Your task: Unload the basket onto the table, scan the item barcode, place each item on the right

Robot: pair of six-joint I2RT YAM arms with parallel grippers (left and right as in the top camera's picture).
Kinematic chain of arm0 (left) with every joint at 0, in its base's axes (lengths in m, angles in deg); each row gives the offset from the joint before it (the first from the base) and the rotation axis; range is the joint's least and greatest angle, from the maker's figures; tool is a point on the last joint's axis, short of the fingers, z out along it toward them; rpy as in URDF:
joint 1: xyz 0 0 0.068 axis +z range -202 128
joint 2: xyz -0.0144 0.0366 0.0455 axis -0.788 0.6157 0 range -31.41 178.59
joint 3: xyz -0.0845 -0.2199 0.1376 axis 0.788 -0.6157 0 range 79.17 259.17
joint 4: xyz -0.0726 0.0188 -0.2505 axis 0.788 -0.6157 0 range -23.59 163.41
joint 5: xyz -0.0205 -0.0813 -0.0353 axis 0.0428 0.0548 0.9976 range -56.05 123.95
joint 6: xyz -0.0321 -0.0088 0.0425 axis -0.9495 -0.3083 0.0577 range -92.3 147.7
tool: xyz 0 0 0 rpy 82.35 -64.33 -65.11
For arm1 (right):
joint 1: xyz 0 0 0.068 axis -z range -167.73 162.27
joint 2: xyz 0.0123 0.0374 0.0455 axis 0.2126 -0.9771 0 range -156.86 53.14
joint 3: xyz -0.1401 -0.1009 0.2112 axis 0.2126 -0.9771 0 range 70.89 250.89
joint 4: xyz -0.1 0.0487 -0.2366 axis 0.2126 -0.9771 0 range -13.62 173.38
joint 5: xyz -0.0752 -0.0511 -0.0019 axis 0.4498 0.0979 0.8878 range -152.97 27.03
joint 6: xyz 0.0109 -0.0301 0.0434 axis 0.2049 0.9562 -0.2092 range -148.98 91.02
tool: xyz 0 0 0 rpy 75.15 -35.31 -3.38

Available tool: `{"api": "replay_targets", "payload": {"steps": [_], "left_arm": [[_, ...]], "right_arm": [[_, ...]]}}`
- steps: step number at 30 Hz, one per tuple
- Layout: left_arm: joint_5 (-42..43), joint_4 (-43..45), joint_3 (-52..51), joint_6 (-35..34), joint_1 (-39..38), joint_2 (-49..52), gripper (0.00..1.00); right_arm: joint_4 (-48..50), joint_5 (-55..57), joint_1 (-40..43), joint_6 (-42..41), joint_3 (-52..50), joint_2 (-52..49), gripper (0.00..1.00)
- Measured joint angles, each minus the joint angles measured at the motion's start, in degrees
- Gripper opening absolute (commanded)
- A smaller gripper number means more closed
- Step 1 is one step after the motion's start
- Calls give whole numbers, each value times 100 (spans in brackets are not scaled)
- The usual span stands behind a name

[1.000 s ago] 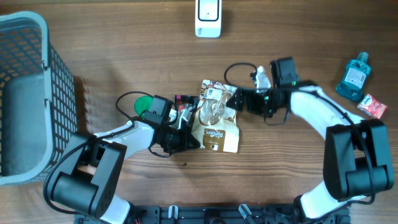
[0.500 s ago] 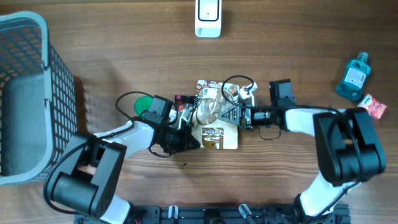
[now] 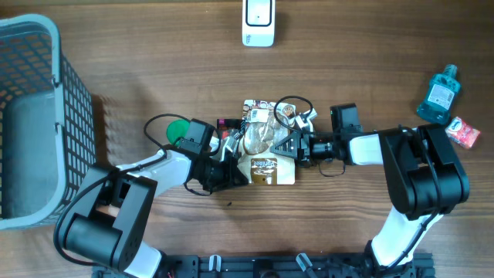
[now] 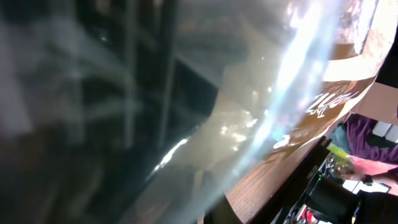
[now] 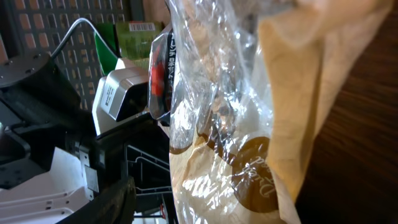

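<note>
Two grippers at one snack bag, at the middle of the table, between the arms and well apart from the white scanner at the far edge. Step in hand, by judgement: two-handed presentation of the pouch ahead of the scan; scan itself not yet done

Left gripper: pressed together at the left edge of the bag, apparently pinching the film. Right gripper: at the right edge of the bag; spread or pinching, cannot tell, with no fingers visible in its own wrist view

Next move, by judgement: secure the right-side hold, locate the barcode panel, raise the pouch, turn the barcode face toward the scanner window, then carry it across. Keep the film taut; expect crinkle and glare on the clear window to spoil a read

Hidden or unclear:
- Barcode position on the bag: not found in any view
- Left wrist view: filled with blurred glossy film, plus a strip of tan label
- Right wrist view: clear window and tan label, contents indistinct
- Bag underside against the table: touching or lifted, cannot tell
- Green object beside the left wrist: unidentified

Not involved: grey basket, blue mouthwash bottle, small red packet
</note>
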Motion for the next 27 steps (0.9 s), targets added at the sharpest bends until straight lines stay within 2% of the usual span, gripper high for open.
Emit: {"api": "replay_targets", "payload": {"steps": [5, 7, 13, 16, 20, 21, 23, 25, 26, 27], "left_arm": [[4, -31, 0, 0, 0, 0, 4], [7, -37, 0, 0, 0, 0, 4], [9, -120, 0, 0, 0, -11, 4], [9, -125, 0, 0, 0, -11, 4], [68, -125, 2, -11, -2, -11, 24], [151, -131, 7, -37, -2, -15, 25], [227, -151, 17, -66, -2, -24, 44], [365, -151, 35, -101, -2, -42, 58], [442, -157, 48, -127, -2, -63, 70], [531, -157, 61, -151, -2, -74, 99]], "right_arm": [[330, 361, -367, -396, -9, -2, 38], [330, 479, -402, -505, -9, -28, 33], [317, 568, -407, -643, -9, -55, 20], [339, 557, -385, -590, -15, -70, 17], [310, 459, -236, -337, -59, -70, 15], [295, 435, -197, -258, -81, -63, 14], [225, 442, -33, -70, -98, -11, 13], [103, 509, 125, 61, -105, 105, 12], [15, 560, 177, 129, -109, 195, 11], [-61, 614, 205, 225, -116, 310, 10]]}}
